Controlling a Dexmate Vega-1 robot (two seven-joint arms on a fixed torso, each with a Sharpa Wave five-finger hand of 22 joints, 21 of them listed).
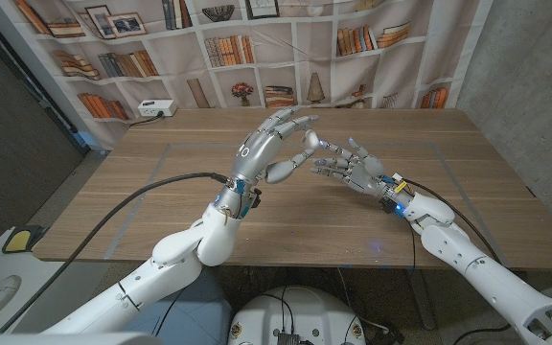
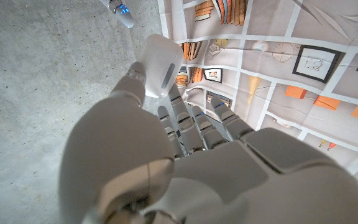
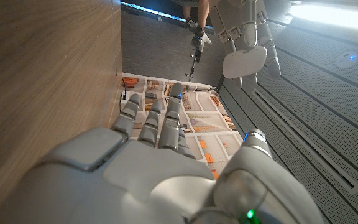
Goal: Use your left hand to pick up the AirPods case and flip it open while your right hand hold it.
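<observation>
The table [image 1: 161, 192] is brown wood with thin pale lines drawn on it. The left hand [image 1: 274, 144] is shiny silver-grey with white parts, and its wrist has a little blue and orange spot. The right hand [image 1: 355, 168] is silver-grey too, with a small blue light and a yellow bit at its wrist. The AirPods case [image 2: 161, 65] is plain white. A black cable [image 1: 132, 206] hangs in the air above the table. The backdrop [image 1: 286, 48] behind is white, printed with shelves of orange, brown and red books. A white power strip [image 1: 153, 109] sits at the table's far edge.
</observation>
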